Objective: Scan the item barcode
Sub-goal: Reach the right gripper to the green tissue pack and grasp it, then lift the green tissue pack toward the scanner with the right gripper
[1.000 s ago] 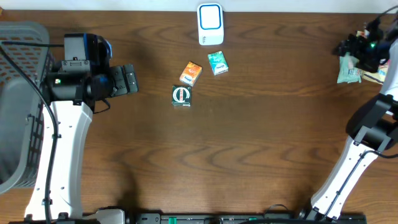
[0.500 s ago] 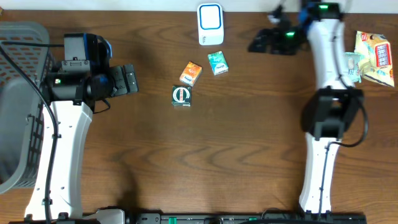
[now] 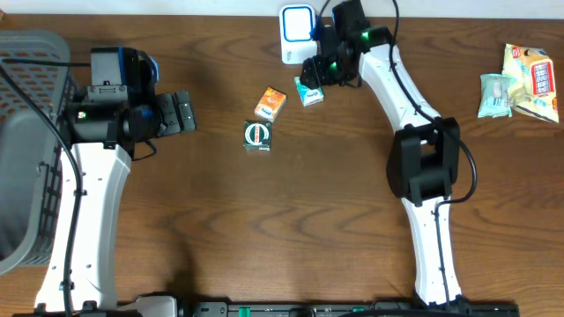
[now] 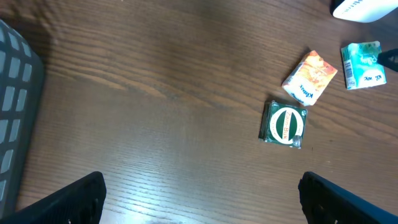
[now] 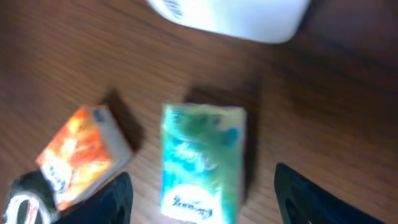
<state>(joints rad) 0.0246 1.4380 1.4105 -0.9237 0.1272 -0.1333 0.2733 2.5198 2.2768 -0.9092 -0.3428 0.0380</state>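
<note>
- On the table (image 3: 335, 220) lie three small packs. They are a teal pack (image 3: 308, 91), an orange pack (image 3: 270, 104) and a dark green pack (image 3: 256, 136) with a white ring printed on it.
- There is one white scanner (image 3: 298, 33) with a blue frame, one grey basket (image 3: 26, 150) at the left edge, and two snack bags (image 3: 520, 84) at the far right.
- The teal pack lies flat just below the scanner, with the orange pack near it on the left.
- The right gripper (image 3: 310, 75) hangs above the teal pack. In the right wrist view its fingers (image 5: 115, 202) stand on both sides of the pack with a gap on each side, so the claw is open and grips nothing.
- The left gripper (image 3: 185, 112) is well apart from the packs. Its fingers (image 4: 68, 202) are spread wide over bare wood.
- Only the overhead view shows the snack bags and both arms.
- Only the right wrist view shows the teal pack's soft, shiny wrapper from close by, but it is blurred.
- The table is brown wood with a wavy grain, and the basket is plastic lattice.
- The packs are rectangular and the scanner has rounded corners.
- I can see a barcode on the teal pack in the left wrist view.
</note>
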